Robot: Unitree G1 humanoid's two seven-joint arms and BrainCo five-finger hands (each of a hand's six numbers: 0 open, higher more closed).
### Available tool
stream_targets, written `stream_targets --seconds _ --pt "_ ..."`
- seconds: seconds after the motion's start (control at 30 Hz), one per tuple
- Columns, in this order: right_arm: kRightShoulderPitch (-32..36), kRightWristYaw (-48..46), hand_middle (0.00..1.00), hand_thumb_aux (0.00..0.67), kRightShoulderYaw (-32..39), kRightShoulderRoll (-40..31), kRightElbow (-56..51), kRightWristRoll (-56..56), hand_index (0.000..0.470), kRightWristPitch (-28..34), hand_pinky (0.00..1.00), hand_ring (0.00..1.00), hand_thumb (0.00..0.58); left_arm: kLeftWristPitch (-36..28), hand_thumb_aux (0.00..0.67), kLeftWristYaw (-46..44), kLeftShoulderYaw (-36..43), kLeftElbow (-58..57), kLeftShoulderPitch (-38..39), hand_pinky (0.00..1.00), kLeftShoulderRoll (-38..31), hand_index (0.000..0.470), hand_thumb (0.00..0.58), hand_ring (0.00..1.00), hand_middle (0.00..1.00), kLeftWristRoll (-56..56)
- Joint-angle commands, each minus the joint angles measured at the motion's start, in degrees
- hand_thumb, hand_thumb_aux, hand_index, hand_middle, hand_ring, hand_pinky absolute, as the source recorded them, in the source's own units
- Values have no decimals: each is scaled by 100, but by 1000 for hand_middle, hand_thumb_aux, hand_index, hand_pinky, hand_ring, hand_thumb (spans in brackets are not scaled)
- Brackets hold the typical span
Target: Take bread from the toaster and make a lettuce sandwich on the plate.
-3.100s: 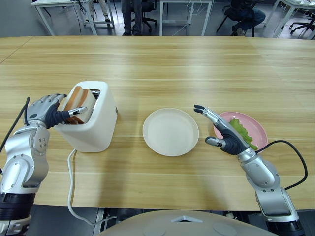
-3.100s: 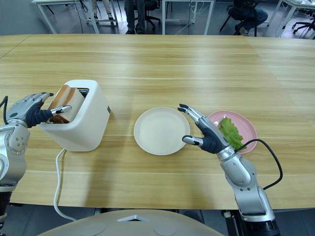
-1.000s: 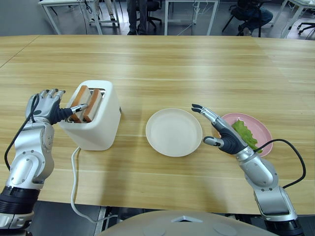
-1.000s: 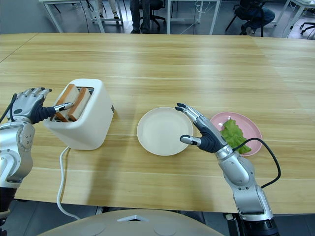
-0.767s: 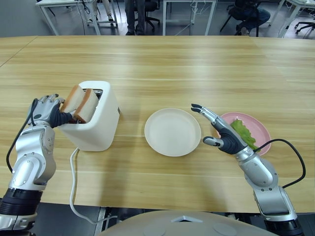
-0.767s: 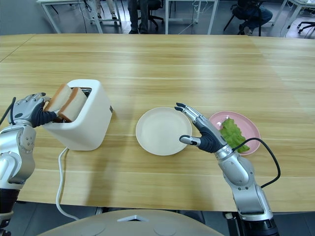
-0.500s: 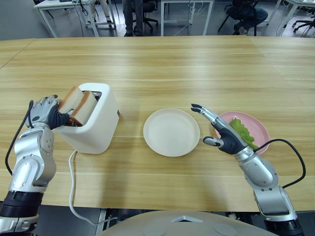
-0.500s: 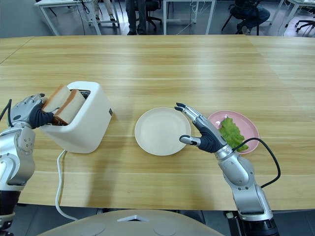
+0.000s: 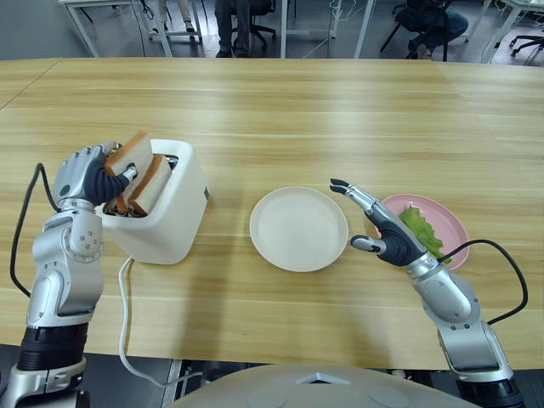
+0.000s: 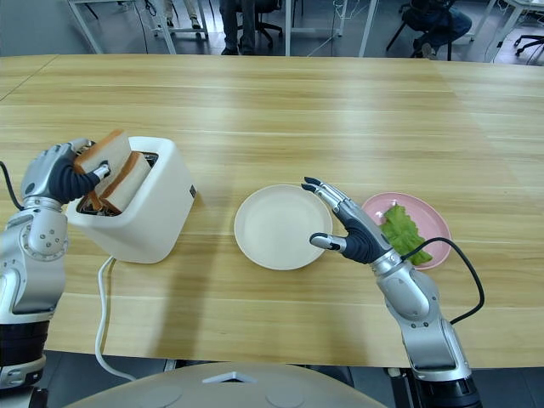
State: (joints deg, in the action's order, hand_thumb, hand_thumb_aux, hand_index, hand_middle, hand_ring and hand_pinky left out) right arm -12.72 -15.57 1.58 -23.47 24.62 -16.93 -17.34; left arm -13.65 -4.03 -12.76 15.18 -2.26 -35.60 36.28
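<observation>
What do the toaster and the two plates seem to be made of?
Toaster: matte cream plastic or painted metal, probably; no sharp glare. Cream plate: smooth ceramic or melamine; soft sheen, thin rim. Pink plate: likely the same; evenly coloured, smooth.

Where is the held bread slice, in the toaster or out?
Mostly out: the left hand holds the slice above the toaster, higher than the other slice; fingers hide its lower end.
</observation>
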Motion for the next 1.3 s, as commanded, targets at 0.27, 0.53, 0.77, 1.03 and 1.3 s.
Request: stream_targets --seconds 0.27,0.53,0.77,1.03,1.3 --pt "272 328 0 0 -442 -510 -441 -842 0 -100 0 0 0 482 670 518 -680 609 -336 1000 464 460 580 1000 1000 -871" --pt "739 2154 0 0 -814 -2420 -2367 -3364 0 -290 0 0 0 683 670 187 -639 1520 -889 1000 652 460 580 1000 1000 -1714" --pt "1105 3093 0 0 -188 -3142 -4338 -4131 0 -153 0 0 0 69 670 -1042 959 1825 -1586 1000 1009 460 580 1000 1000 -2537" --pt "1450 3830 0 0 644 -3231 -5800 -4272 0 -273 0 0 0 -131 670 -1770 2308 699 -1869 1000 1450 460 580 1000 1000 -2664" --pt "1789 4273 0 0 1234 -3156 -6541 -4213 0 -439 0 0 0 343 670 -1909 3143 -1330 -1982 1000 1837 460 580 1000 1000 -2374"
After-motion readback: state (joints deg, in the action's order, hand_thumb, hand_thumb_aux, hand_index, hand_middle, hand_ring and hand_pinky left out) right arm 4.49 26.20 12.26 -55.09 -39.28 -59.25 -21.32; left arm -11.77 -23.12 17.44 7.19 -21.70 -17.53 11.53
